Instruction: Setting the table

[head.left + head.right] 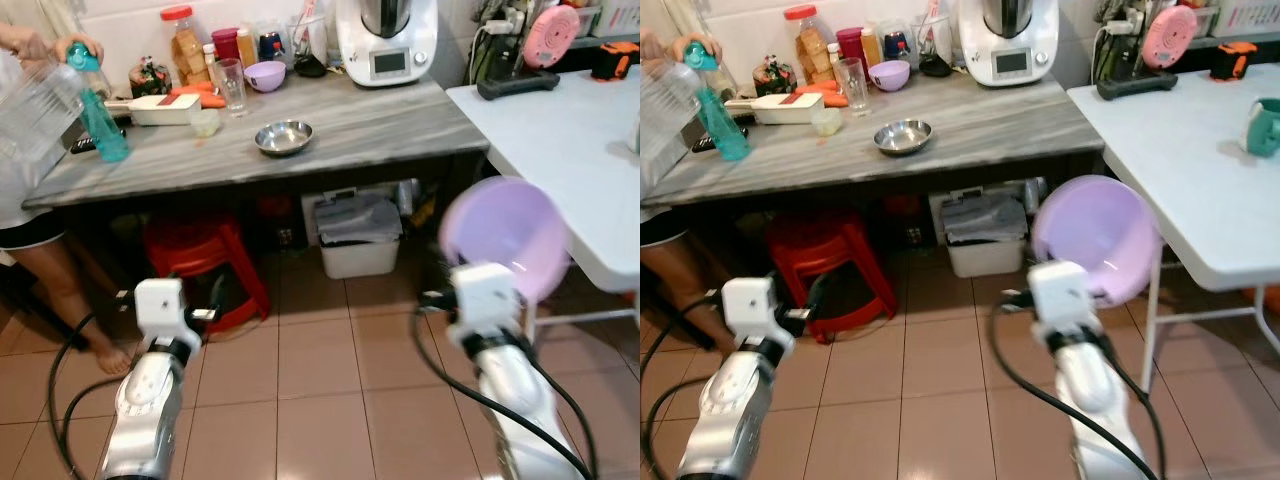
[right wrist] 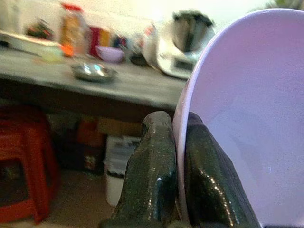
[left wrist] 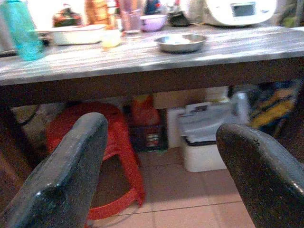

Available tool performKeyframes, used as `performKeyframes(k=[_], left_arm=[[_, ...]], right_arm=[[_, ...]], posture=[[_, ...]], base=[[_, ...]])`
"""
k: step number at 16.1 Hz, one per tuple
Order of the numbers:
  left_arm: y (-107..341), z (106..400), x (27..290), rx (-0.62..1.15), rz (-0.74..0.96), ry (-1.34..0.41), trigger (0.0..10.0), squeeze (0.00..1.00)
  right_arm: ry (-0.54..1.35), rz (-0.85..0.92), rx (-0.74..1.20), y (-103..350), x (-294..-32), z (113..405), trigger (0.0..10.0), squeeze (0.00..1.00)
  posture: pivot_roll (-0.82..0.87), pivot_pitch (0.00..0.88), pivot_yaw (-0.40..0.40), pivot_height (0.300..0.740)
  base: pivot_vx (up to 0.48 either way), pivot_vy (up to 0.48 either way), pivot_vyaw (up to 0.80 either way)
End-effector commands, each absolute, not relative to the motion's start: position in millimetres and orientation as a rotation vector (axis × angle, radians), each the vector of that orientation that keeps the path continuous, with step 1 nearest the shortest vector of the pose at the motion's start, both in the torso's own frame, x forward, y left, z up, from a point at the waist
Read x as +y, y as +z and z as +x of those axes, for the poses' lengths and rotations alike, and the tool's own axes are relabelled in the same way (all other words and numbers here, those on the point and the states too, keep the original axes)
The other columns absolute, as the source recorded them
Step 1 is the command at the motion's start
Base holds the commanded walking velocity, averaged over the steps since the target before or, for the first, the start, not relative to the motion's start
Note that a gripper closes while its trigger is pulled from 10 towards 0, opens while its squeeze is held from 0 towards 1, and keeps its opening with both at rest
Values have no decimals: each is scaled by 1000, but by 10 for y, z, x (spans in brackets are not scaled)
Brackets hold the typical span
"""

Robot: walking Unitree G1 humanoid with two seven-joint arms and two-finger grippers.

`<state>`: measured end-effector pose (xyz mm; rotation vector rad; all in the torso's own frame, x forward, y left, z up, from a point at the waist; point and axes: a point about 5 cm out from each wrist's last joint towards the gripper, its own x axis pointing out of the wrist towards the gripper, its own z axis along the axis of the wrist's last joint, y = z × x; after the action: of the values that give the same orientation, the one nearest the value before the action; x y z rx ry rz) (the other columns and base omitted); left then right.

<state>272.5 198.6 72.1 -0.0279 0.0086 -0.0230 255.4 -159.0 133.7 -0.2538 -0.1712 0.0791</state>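
Right gripper: fingers pinching the thin rim of a smooth lilac plastic bowl, held tilted above the tiled floor, beside the white table.
Left gripper: matte black fingers spread wide, holding nothing.
Grey marble-pattern counter: round steel dish, ribbed glass.

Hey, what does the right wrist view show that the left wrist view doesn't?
Right wrist view alone: the right gripper, jaws pinched on the rim of a large lilac bowl standing on edge.

Left wrist view alone: the left gripper, jaws wide apart and empty, and a teal bottle.

Both: the grey table with a steel bowl, and the red stool and white bin beneath it.
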Motion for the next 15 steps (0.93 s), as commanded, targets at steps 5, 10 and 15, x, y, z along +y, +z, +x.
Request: performKeyframes(k=[5, 10, 15], left_arm=[[753, 2687, 1978, 3, -37, -10, 10000, 0], [796, 2728, 1917, -6, -52, -34, 10000, 0], [778, 2722, 1818, 4, -73, -66, 10000, 0]], right_arm=[[79, -226, -190, 1390, -1547, 2579, 10000, 0], [80, -232, -204, 1431, -1548, 2616, 10000, 0], [79, -228, -202, 1431, -1535, 2615, 10000, 0]], posture=[[-53, 0, 121, 740], [-57, 0, 123, 740], [-63, 0, 125, 740]], base=[[376, 0, 320], [385, 0, 129], [387, 0, 0]])
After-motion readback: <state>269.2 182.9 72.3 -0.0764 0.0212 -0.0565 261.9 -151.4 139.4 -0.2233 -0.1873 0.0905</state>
